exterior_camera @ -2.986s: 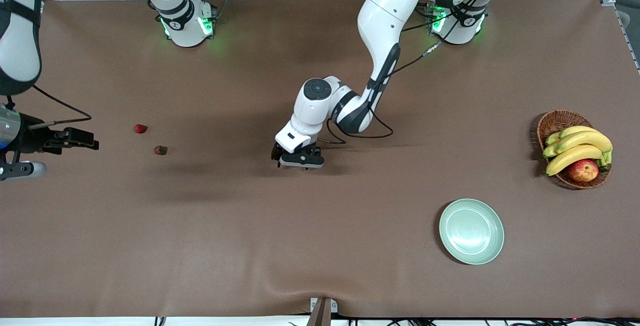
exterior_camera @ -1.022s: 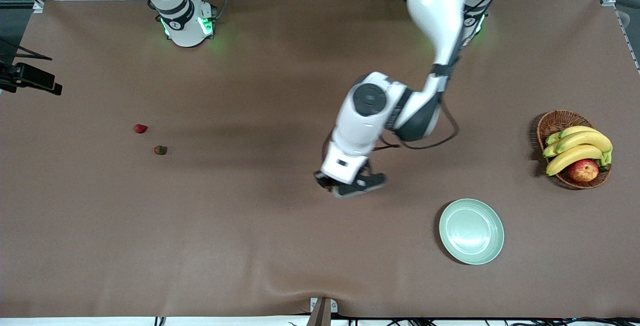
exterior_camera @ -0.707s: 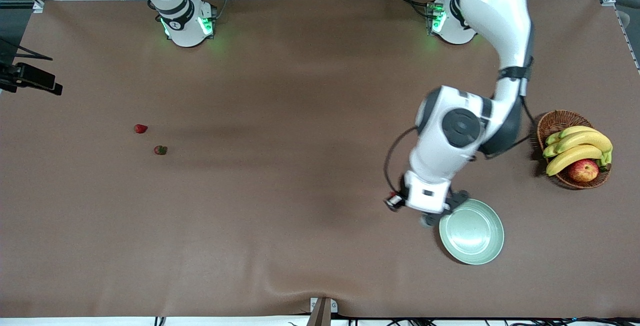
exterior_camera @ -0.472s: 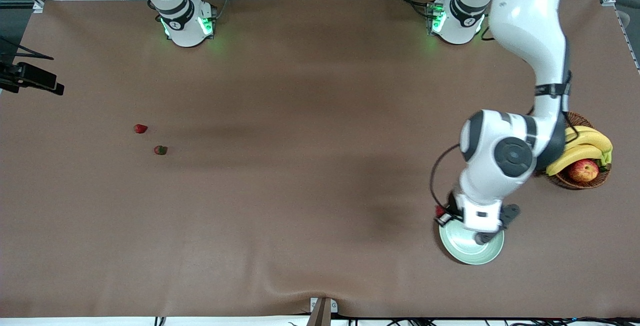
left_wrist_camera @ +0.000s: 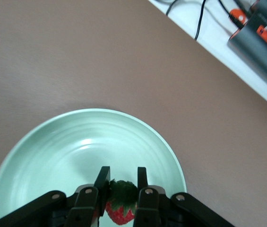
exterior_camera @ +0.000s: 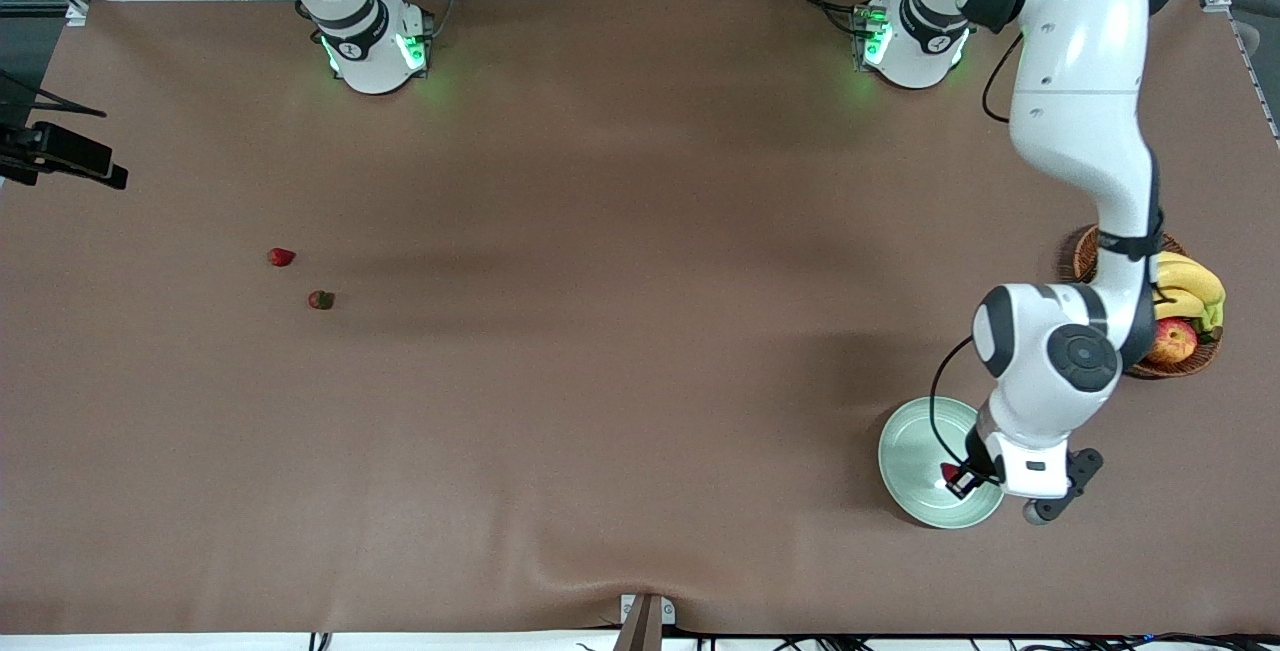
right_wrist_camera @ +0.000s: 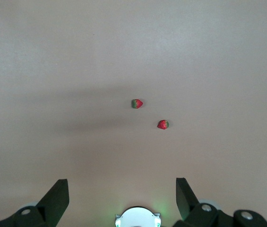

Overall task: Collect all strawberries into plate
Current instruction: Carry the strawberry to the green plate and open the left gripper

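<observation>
So the small red strawberry with the green leafy top (left_wrist_camera: 121, 206) that you've got in hand is pinched between the two black fingers (left_wrist_camera: 101, 183) of your left tool (exterior_camera: 958, 478), and it's hanging right over the round, glossy, pale mint-green plate (exterior_camera: 915, 451). In the left wrist view the berry sits leaf-end up between the pads, with the plate's shallow bowl (left_wrist_camera: 53, 161) spread out under it; whether the berry touches the plate surface I can't tell.

The plate itself sits on the brown worktop (exterior_camera: 600, 411) toward the left arm's end, nearer the front camera than the brown wicker basket (exterior_camera: 1185, 356). That basket holds yellow bananas (exterior_camera: 1190, 283) and a red-yellow apple (exterior_camera: 1172, 339), and your left arm's forearm covers part of it from above.

The other two small red strawberries are well apart from the plate, down toward the right arm's end of the worktop. One (exterior_camera: 281, 256) lies a bit farther from the front camera, the second (exterior_camera: 320, 300) is just beside it and a little nearer. You can see both in the right wrist view too (right_wrist_camera: 137, 103) (right_wrist_camera: 163, 124), lying close together on bare worktop.

Your right tool (right_wrist_camera: 123, 194) is waiting high up over that end of the worktop, looking down at those two berries, with its fingers spread wide and nothing between them.
</observation>
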You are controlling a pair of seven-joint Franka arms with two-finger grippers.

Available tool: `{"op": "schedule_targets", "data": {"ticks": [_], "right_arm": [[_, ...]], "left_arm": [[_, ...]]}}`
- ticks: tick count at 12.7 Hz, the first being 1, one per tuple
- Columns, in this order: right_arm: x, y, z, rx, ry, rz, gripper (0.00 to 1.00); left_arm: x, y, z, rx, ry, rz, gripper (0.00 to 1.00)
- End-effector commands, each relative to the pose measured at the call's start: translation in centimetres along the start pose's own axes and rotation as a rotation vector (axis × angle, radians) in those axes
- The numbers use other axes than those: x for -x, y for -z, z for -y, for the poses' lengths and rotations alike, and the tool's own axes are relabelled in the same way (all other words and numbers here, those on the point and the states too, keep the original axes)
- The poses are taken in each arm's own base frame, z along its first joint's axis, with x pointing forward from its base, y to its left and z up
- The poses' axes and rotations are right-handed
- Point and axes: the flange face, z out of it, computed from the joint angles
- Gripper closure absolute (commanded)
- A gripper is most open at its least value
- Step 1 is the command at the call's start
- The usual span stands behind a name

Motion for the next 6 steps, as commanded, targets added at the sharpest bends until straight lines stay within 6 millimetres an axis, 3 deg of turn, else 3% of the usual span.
{"op": "schedule_targets", "data": {"ticks": [1,3,6], "right_arm": [[0.3,0.6,0.1,-0.016,-0.002,-0.006,0.0],[-1.5,-1.8,0.5,-0.013,0.003,-0.01,0.0],[-6.4,-13.2,-0.1,-0.007,-0.014,0.044,0.0]], "left_arm": [[-0.2,1.0,-1.1,0.014,-0.031,-0.031,0.0],[0.3,1.7,-2.0,0.024,-0.056,-0.032,0.0],[1.3,4.3,-3.1,0.032,-0.064,-0.019,0.0]]}}
